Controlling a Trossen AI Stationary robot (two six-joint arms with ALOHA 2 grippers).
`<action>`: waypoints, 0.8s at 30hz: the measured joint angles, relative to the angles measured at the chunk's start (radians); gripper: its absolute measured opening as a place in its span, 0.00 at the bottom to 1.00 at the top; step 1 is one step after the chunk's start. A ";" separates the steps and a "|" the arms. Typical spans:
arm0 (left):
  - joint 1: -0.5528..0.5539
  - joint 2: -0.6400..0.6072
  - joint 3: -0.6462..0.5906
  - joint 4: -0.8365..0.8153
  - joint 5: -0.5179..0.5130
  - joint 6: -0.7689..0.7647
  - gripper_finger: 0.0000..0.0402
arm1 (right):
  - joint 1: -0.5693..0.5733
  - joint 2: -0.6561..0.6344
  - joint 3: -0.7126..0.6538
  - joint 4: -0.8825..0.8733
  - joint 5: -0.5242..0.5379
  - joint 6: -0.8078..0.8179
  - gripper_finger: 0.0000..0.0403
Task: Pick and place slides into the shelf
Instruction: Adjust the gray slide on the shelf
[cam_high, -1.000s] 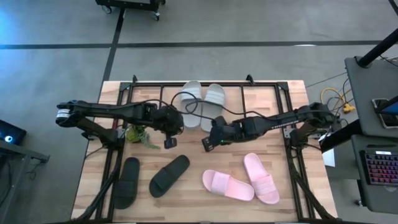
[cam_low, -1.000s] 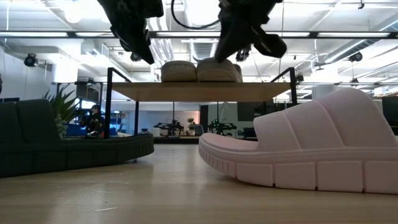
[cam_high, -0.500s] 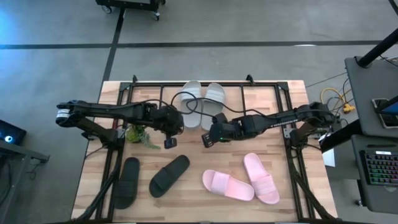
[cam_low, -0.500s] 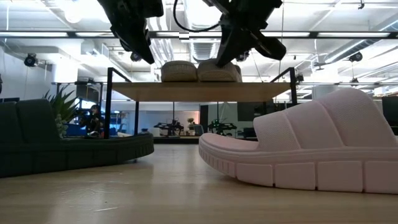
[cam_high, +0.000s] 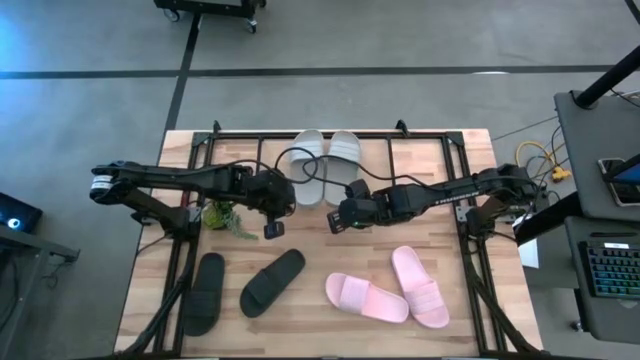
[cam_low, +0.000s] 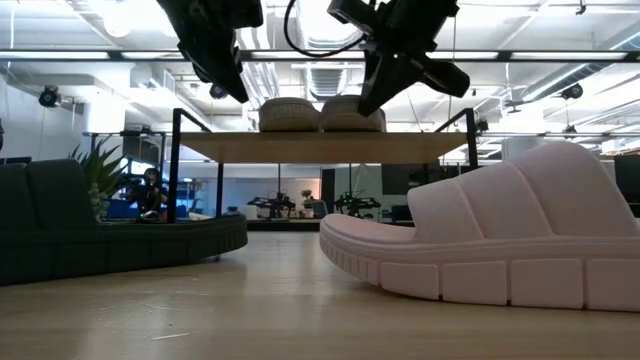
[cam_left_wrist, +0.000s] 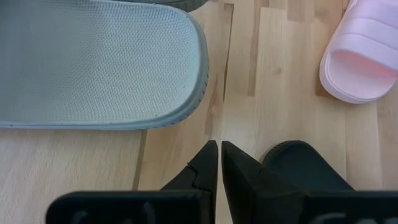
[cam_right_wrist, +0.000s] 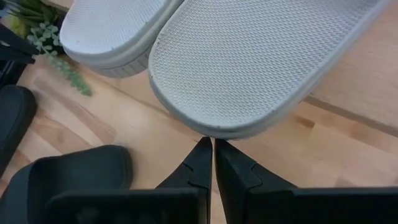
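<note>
Right gripper (cam_high: 336, 223) hovering empty with fingers pressed together just beside the grey-green slides (cam_high: 325, 165) on the shelf (cam_low: 320, 146), having edged closer, left gripper (cam_high: 271, 229) idling shut near the plant (cam_high: 226, 217)

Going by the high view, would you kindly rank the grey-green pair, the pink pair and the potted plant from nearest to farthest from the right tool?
From the right tool:
1. Grey-green pair, on the shelf just behind it.
2. Pink pair, toward the front right.
3. Potted plant, far left, under the left arm.
</note>
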 joint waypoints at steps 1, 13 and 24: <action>0.000 0.000 0.000 0.000 0.000 0.000 0.02 | 0.000 0.000 0.000 -0.001 0.000 0.000 0.03; 0.000 0.000 0.000 -0.002 0.000 0.001 0.02 | 0.015 -0.019 -0.001 -0.025 -0.018 0.005 0.03; 0.000 -0.028 0.000 -0.055 -0.005 -0.001 0.02 | -0.005 -0.151 -0.001 -0.312 0.161 0.123 0.03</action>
